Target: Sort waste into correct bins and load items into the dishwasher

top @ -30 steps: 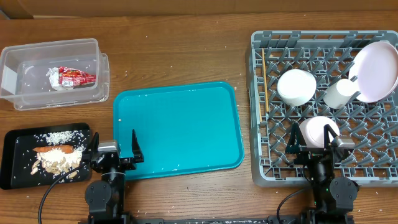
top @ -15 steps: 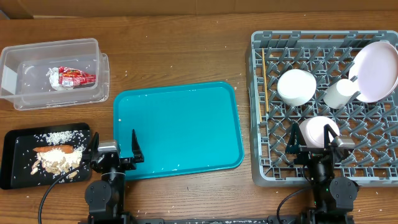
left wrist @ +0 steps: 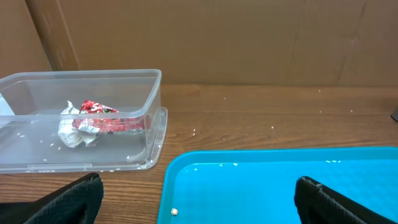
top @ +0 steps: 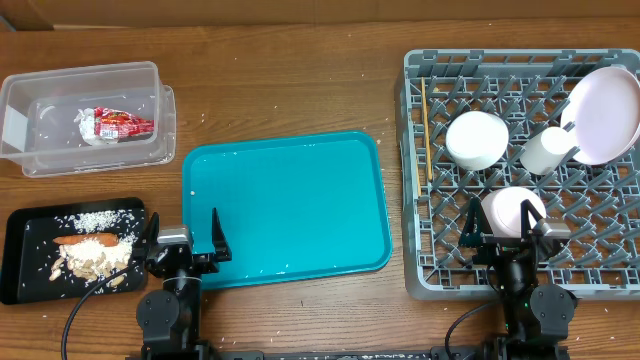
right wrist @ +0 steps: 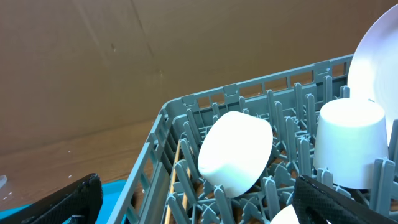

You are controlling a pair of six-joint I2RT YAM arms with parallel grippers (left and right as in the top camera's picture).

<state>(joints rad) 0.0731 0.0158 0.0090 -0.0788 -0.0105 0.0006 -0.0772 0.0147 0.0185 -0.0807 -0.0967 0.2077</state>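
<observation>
Left jaws stand released and empty at the near edge of the teal tray (top: 300, 200). Right jaws, likewise spread with nothing between them, sit at the near side of the dish rack (top: 425, 270), close to a white bowl (top: 515, 208). The chopsticks (top: 425, 125) lie in the rack along its left wall, long axis running away from the robot. The carrot (top: 75, 240) lies crosswise in the black tray (top: 20, 280). The wrapper (top: 120, 124) rests in the clear tub (top: 60, 78) on the counter (top: 300, 90).
</observation>
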